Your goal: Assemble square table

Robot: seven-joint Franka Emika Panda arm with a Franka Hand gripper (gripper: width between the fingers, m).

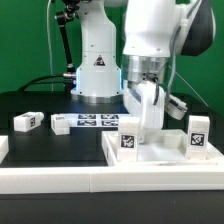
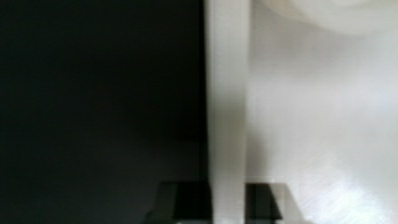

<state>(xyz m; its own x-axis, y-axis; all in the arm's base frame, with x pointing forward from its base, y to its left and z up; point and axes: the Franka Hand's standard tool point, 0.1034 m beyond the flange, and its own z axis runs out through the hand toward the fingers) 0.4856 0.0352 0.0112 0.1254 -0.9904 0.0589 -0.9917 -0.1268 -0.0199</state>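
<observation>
The gripper (image 1: 150, 128) is clamped on the thin rim (image 2: 228, 100) of the white tray (image 1: 165, 152), pinched right between the jaws (its floor off one jaw, black table (image 2: 89, 100) off the other). Rigid, light, slick plastic is guessed; the rim is best held deep so twisting is avoided.

Exterior view: set low, at middle distance, facing the white robot arm (image 1: 150, 40) across the black bench (image 1: 45, 100). Wrist view: very close against a blurred white plastic part (image 2: 311, 110); both views share the bench.
</observation>
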